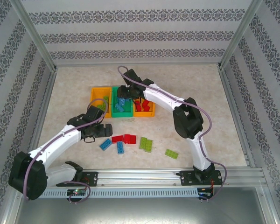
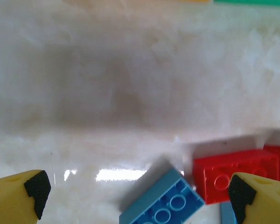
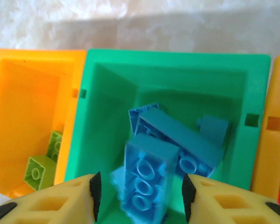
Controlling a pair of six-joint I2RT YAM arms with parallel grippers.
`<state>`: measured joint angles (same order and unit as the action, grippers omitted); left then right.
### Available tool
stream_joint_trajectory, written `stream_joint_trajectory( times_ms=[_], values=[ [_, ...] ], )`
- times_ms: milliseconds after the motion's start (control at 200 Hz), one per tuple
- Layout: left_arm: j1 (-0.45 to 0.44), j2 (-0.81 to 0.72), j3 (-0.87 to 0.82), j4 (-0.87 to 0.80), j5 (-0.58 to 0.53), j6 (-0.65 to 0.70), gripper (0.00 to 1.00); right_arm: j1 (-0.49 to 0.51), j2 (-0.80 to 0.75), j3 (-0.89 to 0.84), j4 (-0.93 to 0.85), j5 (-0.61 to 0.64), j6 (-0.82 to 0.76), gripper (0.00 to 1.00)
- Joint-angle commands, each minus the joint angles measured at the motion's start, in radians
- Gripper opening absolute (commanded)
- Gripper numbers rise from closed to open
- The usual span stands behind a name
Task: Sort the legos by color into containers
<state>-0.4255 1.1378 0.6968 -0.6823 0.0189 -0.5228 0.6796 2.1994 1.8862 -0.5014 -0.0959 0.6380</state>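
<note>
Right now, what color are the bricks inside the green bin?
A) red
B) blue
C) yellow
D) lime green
B: the right wrist view looks down into the green bin, and the bricks lying in it are blue.

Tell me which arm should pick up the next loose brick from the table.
Left. The left fingers stand open, low over the table right by a loose blue brick and a red brick. The right fingers are away over the green bin.
</note>
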Motion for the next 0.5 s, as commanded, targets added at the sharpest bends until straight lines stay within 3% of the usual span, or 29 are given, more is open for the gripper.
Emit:
stream_joint_trajectory(
  times_ms=[0, 220, 400, 495],
  values=[
    [-0.031, -0.042, -0.059, 0.007, 0.016, 0.019, 1.00, -0.013, -0.005, 0.024, -0.013, -0.040, 0.023, 0.55],
    [-0.106, -0.061, -0.099, 0.054, 0.017, 0.015, 1.00, -0.015, -0.048, 0.003, -0.013, -0.031, 0.008, 0.69],
    [-0.171, -0.046, -0.103, 0.078, 0.018, 0.040, 0.99, -0.029, -0.091, -0.046, 0.003, -0.032, 0.020, 0.73],
    [-0.183, -0.027, -0.107, 0.080, 0.000, 0.030, 0.93, -0.039, -0.111, -0.073, 0.009, -0.032, 0.022, 0.74]
  ],
)
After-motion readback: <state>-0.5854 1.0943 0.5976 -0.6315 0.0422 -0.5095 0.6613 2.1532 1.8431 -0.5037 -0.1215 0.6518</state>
